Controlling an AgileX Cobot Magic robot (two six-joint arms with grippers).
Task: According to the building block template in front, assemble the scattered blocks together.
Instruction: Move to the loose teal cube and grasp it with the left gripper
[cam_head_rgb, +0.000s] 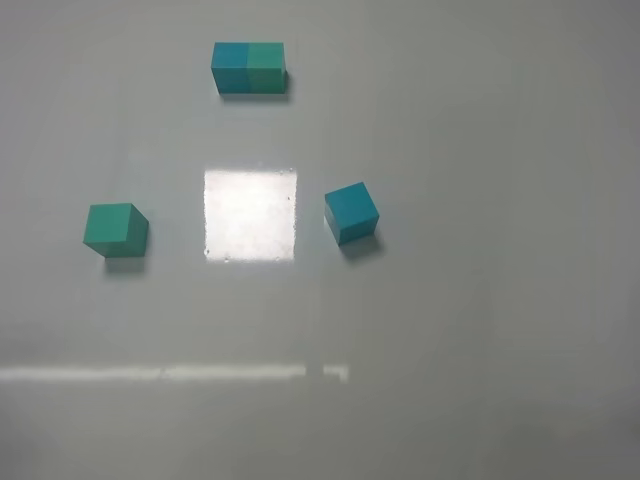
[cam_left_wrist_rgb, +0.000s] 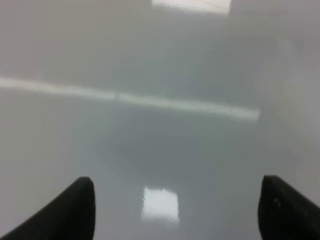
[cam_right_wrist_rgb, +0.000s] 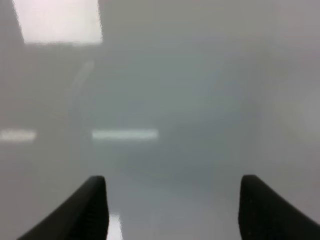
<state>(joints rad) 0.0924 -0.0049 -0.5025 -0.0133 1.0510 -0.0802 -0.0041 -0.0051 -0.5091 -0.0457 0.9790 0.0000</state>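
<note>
near the far edge, template (cam_head_rgb: 249, 68); green cube (cam_head_rgb: 114, 228) toward left edge, blue cube (cam_head_rgb: 351, 212) central. probably light, rigid, smooth: grip opposite flat faces. left end effector (cam_left_wrist_rgb: 177, 202), right end effector (cam_right_wrist_rgb: 173, 200): spread, empty.

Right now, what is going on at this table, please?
Nothing is being handled at this moment. The left pincer and the right pincer are both open and empty, each over bare table. Neither arm shows in the high view. The green cube and the teal-blue cube lie apart, not touching. The template bar sits apart from both, toward the top of the high view. The assembly has not yet begun.
</note>
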